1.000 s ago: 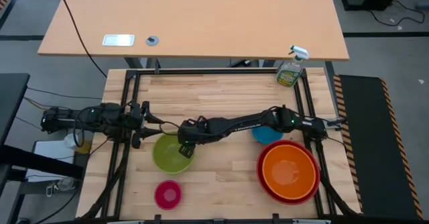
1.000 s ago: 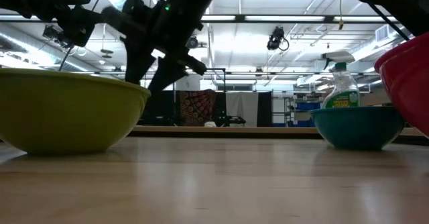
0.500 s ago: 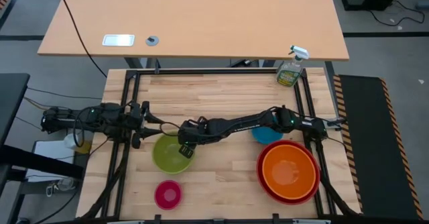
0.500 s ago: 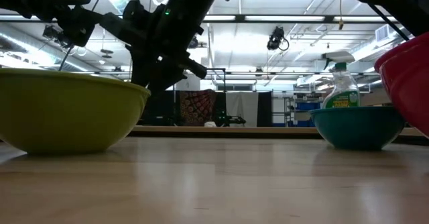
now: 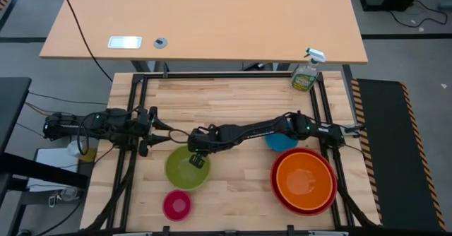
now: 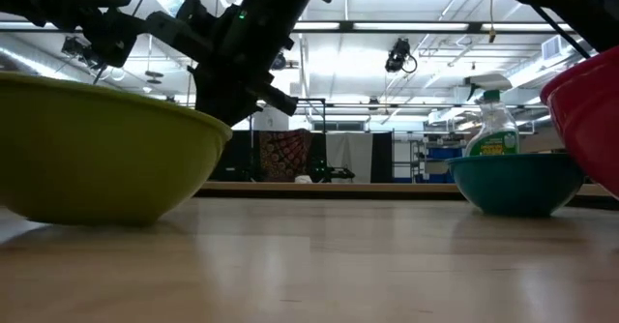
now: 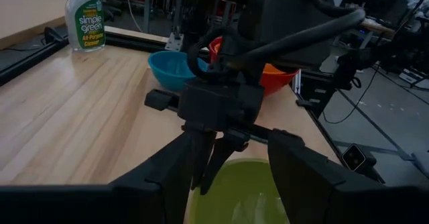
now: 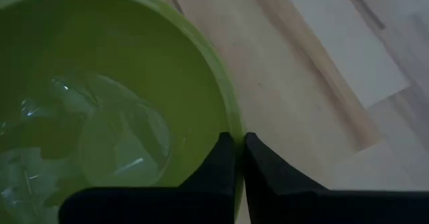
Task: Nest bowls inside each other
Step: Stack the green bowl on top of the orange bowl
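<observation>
The lime green bowl (image 5: 185,171) sits on the table left of centre, with my right gripper (image 8: 238,147) shut on its rim. The arm reaches it from the right. The pink bowl (image 5: 176,205) lies near the front edge. The orange bowl (image 5: 305,181) is nested in the red bowl (image 5: 277,191) at the front right. The blue bowl (image 5: 277,143) sits behind them, half under my right arm. My left gripper (image 5: 152,136) hovers open at the table's left edge, beside the green bowl. My right gripper pinches the green bowl's rim (image 8: 234,131) on the bowl's far right side. One finger (image 8: 221,158) is inside the bowl and the other outside. The fingers slant down from the table's right. The bowl's base stays on the table (image 6: 97,212).
A green spray bottle (image 5: 305,74) stands at the far right corner. A black metal frame (image 5: 226,74) runs along the table's edges. A larger desk (image 5: 205,24) lies beyond the far edge. Bare wood (image 5: 233,201) lies between the pink and red bowls.
My right gripper has shut on the green bowl's rim. As it shut, the bowl slid a little toward the table's near edge and right, and it now looms larger in the low view.
</observation>
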You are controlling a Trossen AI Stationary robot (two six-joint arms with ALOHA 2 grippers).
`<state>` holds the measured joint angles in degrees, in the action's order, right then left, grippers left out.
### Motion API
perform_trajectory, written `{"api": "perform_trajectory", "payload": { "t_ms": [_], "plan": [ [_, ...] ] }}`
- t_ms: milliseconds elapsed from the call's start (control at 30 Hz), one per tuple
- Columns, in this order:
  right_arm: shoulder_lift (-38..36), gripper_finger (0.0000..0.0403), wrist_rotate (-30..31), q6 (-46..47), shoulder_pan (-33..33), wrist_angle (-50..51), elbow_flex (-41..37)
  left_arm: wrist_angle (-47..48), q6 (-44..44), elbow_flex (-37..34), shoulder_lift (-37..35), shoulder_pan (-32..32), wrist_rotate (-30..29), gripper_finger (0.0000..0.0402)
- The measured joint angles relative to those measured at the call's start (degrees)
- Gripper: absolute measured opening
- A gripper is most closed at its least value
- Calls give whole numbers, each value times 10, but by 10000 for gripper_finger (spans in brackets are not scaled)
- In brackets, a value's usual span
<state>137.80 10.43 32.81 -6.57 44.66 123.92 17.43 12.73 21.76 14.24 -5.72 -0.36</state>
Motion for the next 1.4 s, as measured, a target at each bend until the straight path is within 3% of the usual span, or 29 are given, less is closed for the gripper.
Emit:
{"api": "perform_trajectory", "payload": {
  "t_ms": [300,500,867,1167,1400],
  "plan": [
    [-46,13,20,-27,7,58,-1,0,0,0,0,0,0,194],
    [-93,13,-4,-95,12,129,-1,0,0,0,0,0,0,194],
    [-114,13,1,-99,20,224,-1,0,0,0,0,0,0,194],
    [-122,13,-16,-101,14,234,-1,0,0,0,0,0,0,194],
    [-173,10,-18,-95,4,272,0,0,0,0,0,0,0,194]
  ]
}}
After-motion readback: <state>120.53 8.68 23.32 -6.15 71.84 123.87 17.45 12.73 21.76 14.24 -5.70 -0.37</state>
